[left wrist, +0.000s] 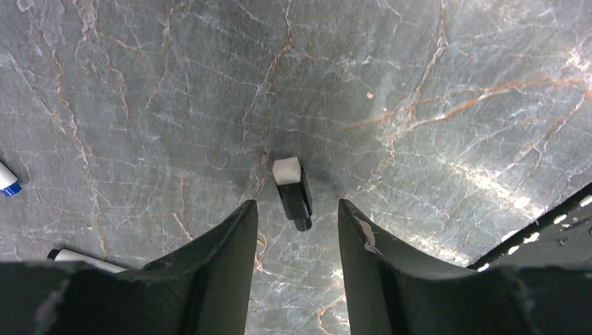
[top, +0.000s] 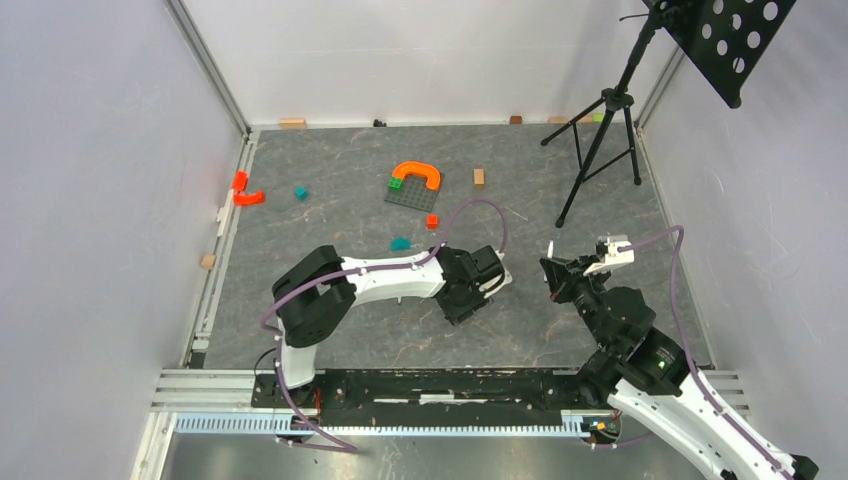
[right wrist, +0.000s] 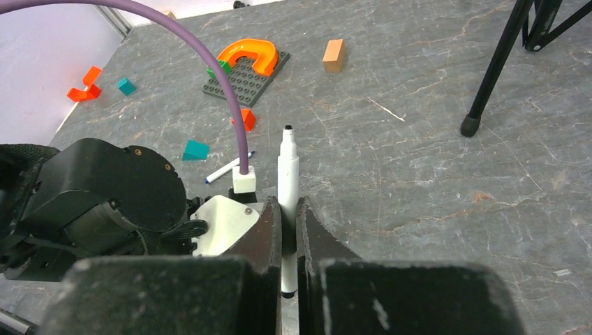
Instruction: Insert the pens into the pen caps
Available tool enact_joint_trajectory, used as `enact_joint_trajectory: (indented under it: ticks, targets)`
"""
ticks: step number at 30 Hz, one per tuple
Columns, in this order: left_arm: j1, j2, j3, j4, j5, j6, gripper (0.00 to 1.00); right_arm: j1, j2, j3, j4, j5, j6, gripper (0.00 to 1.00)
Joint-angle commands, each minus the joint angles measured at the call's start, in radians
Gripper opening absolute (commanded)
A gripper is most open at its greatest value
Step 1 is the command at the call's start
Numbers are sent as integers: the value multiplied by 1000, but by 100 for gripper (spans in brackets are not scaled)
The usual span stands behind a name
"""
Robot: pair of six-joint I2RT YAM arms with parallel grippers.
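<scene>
Right claw (right wrist: 287, 206) clamps a pen (right wrist: 287, 164); only left wrist shows left claw (left wrist: 297, 208) apart astride a cap (left wrist: 295, 197).

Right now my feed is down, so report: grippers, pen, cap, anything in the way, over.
Left gripper open astride black cap on table, no contact. Right gripper shut on white pen, tip outward. Nothing blocking the cap.

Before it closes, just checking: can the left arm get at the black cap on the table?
Probably yes: the left arm has its jaws apart, lined up on the cap, which lies alone, nothing between.
</scene>
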Motion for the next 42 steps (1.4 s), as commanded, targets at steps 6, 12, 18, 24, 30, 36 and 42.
enact_joint_trajectory:
  ticks: [6,12,18,24,30,36,42]
  targets:
    - [-8,47,51,51,-34,-22,48,4,-22,28,0,8,3,0]
    - [-8,65,59,63,-28,-44,44,3,-24,21,6,-9,8,0]
    - [-7,74,52,49,-41,-56,41,4,-28,26,-2,-7,5,0]
    - [-8,82,49,13,-29,-43,42,4,-36,27,-13,-1,4,0]
    - [-10,78,40,-18,-49,-35,42,4,-36,27,-13,0,2,0]
    - [-11,79,40,-29,-56,-33,42,3,-34,24,-9,-2,5,0]
    - [-19,96,45,-28,-47,-28,39,4,-36,24,-10,-3,4,0]
